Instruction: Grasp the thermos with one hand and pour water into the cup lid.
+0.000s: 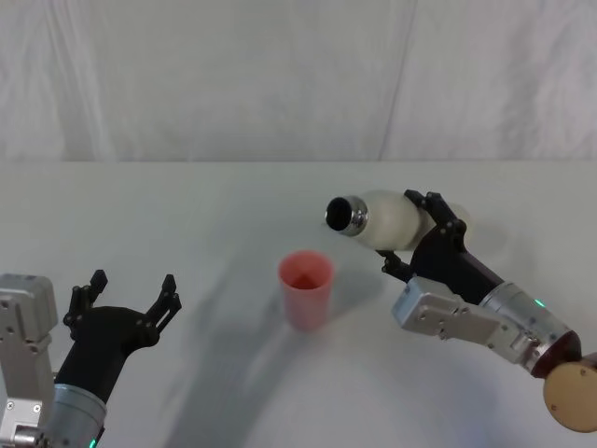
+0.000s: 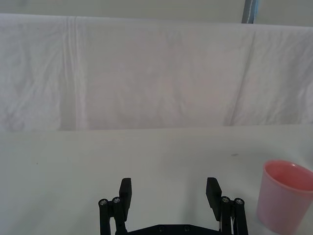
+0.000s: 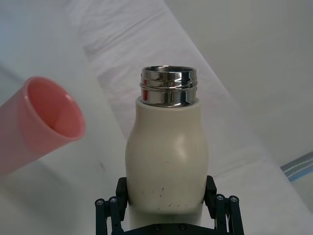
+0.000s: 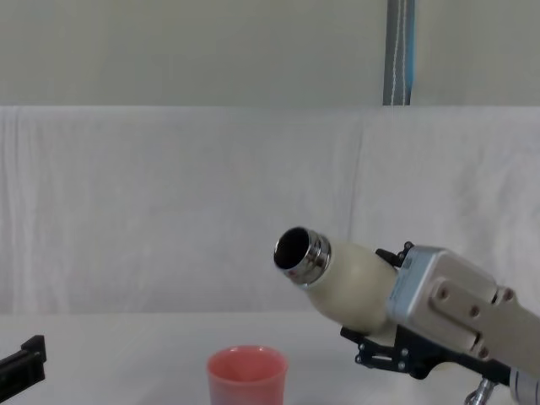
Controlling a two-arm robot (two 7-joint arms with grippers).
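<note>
Thermos (image 1: pixel 387 220), tilted in right claw (image 1: pixel 422 233), mouth above-right of cup lid (image 1: pixel 306 288).

Both arms end in black linkage grippers with shiny pivot pins; the left gripper (image 1: pixel 131 297) sits on a black wrist and silver-grey boxy housing; the right gripper (image 1: pixel 422 233) follows a grey block, silver sleeve, green light, tan disc.
</note>
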